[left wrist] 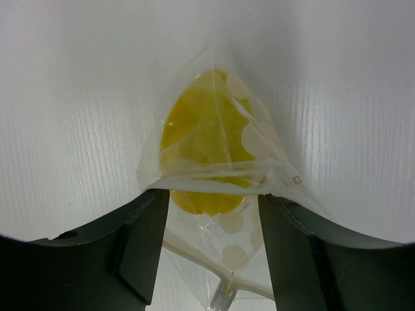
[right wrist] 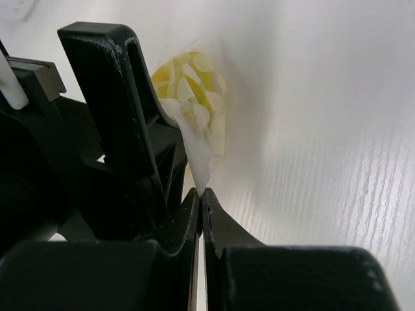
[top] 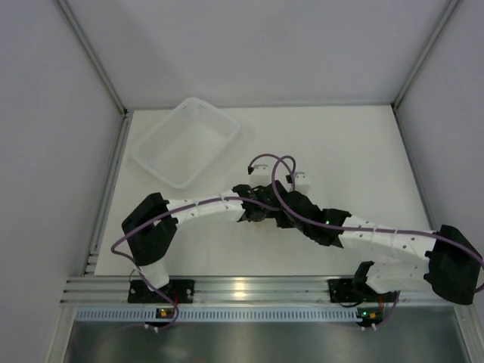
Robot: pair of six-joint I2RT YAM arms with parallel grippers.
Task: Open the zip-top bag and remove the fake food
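The two arms met a little below the middle of the overhead view, wrists crowded together over the white table (top: 348, 151), and from up there I couldn't make out what sat under them. The left wrist camera showed it plainly: the zip-top bag (left wrist: 275, 162), clear and glossy with pale round dots (left wrist: 253, 137) on the plastic, filled the centre of the frame with its lower part running down between the dark fingers. The fake food (left wrist: 198, 133), a bright yellow lump, sat inside the bag, its near end right at the fingertips. The left gripper (left wrist: 214, 196) had its fingers apart by the width of the pouch and was holding its mouth open from inside, the film pulled taut across the tips. In the right wrist view, the right gripper (right wrist: 202, 193) had its fingers pressed together at lower centre, pinching a thin edge of the bag. The translucent basket tray (top: 155, 147) sat upper left in the overhead view, well apart from the grippers.
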